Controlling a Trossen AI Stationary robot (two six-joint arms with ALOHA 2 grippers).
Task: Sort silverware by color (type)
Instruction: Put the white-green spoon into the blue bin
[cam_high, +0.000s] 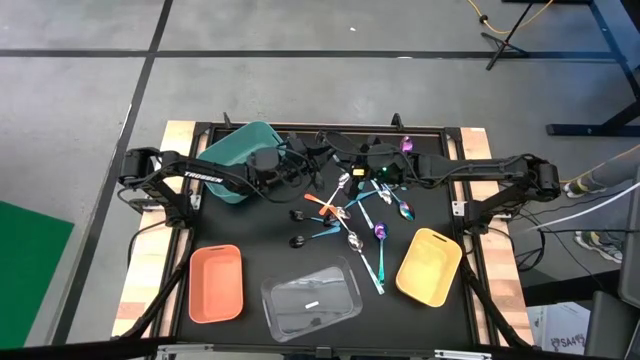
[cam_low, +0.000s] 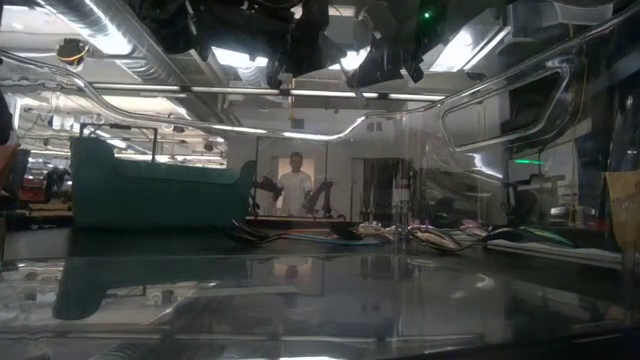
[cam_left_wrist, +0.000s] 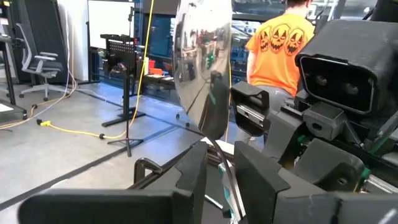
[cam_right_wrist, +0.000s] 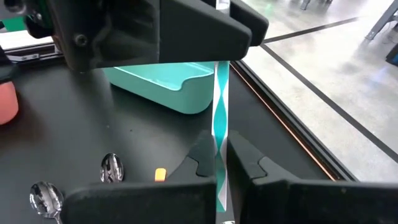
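My left gripper (cam_left_wrist: 221, 171) is raised near the table's (cam_high: 250, 235) far edge beside the teal bin (cam_high: 240, 155), its part-open fingers around an upright spoon (cam_left_wrist: 202, 65). My right gripper (cam_right_wrist: 221, 165) clamps that spoon's teal handle (cam_right_wrist: 221, 106). Four bins; other spoons (cam_high: 360, 215) lie mid-table, too tangled to count.

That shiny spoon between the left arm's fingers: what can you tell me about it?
The spoon's silver bowl looks like polished metal, mirror-like and reflecting the room. It stands upright, bowl uppermost, its thin handle running down between the dark fingers of the left end effector, which are part open around it. It is lifted off the table, close to the right arm's wrist, and the right gripper's fingers hold its teal-and-white handle. The handle's lower end is hidden.
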